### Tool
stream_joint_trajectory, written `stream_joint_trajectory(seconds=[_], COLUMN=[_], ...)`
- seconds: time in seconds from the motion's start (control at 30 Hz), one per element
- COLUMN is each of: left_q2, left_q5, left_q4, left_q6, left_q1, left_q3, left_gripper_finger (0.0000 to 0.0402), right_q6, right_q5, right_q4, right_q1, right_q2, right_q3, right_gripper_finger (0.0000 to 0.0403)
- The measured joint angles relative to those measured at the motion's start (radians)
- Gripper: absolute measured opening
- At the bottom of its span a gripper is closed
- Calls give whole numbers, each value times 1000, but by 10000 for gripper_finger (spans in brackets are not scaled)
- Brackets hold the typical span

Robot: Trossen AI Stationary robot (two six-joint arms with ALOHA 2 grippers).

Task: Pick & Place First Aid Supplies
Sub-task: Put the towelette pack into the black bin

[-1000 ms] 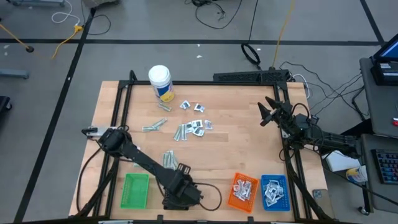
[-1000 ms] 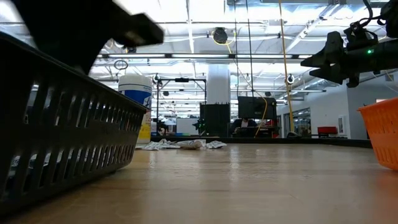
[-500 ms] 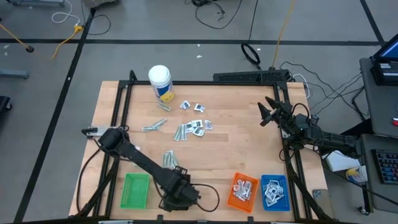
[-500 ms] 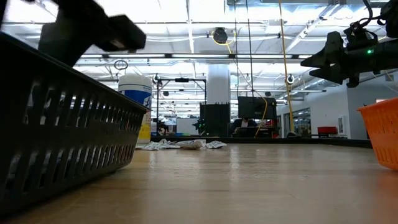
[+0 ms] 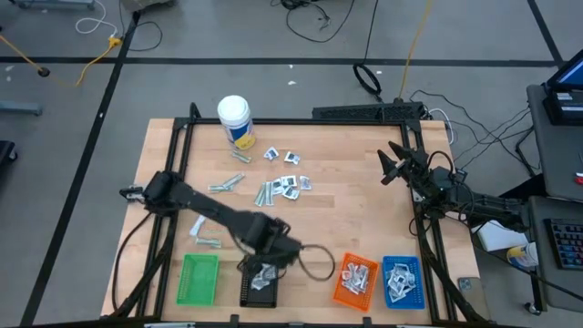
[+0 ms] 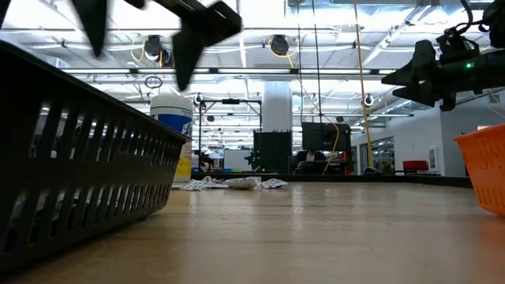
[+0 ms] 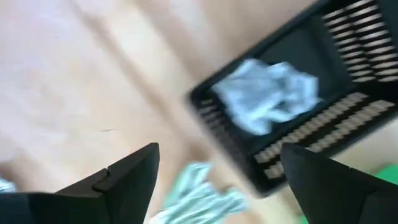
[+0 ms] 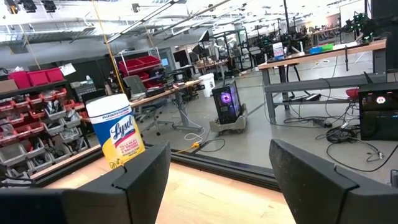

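Loose first aid supplies lie on the far middle of the wooden table, and pale strips lie further left. A crumpled white bunch of packets rests on the floor of the black tray at the near edge; the left wrist view shows the same packets. My left gripper hangs open above the tray's far end, touching nothing, its fingers wide apart in its wrist view. My right gripper waits open above the table's right side.
A green tray stands left of the black one. An orange tray and a blue tray, both holding packets, stand at the near right. A white bottle with a yellow label stands at the far left.
My left gripper has opened, risen out of the black tray and drawn back toward the table's far edge. The white bunch of packets, hidden under it before, now lies loose in the black tray.
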Motion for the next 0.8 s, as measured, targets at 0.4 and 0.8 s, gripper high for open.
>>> stream_joint_trajectory(seconds=[0.4,0.8], left_q2=[0,0], left_q5=[-83,-82], left_q4=[65,198], left_q6=[214,220], left_q1=[290,583], left_q3=[0,0], left_gripper_finger=[335,340], right_q6=[0,0], right_q5=[0,0], right_q4=[0,0], right_q1=[0,0], right_q2=[0,0], right_q3=[0,0], right_gripper_finger=[272,270])
